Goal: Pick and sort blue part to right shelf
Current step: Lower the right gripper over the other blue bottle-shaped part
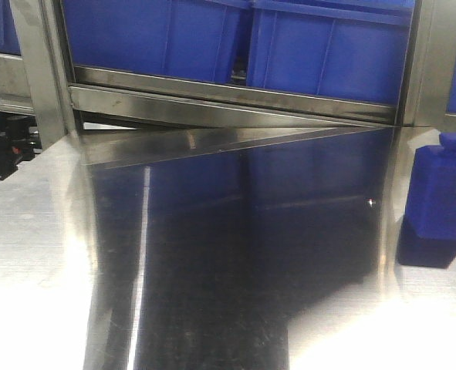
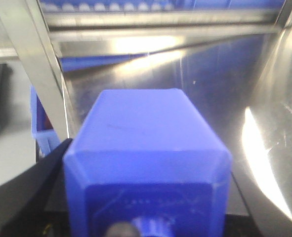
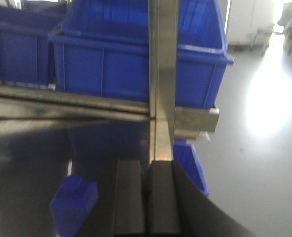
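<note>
Exterior front-facing view shows the desk [image 1: 42,254] and, behind it, the right shelf [image 1: 212,108] carrying blue bins [image 1: 328,54]. A standing blue part [image 1: 440,200] is on the desk near its right edge. A second blue part [image 2: 146,138] sits in my left end effector [image 2: 148,148]. One dark finger [image 2: 42,182] lies at its left side and the other at its right, gripping it. My right end effector [image 3: 146,165] is pressed together, with the standing blue part low at its left.

Nothing readable anywhere tbh. Just some faint raised marks on the blue part [image 2: 148,200] end face, way too blurry to make out.
</note>
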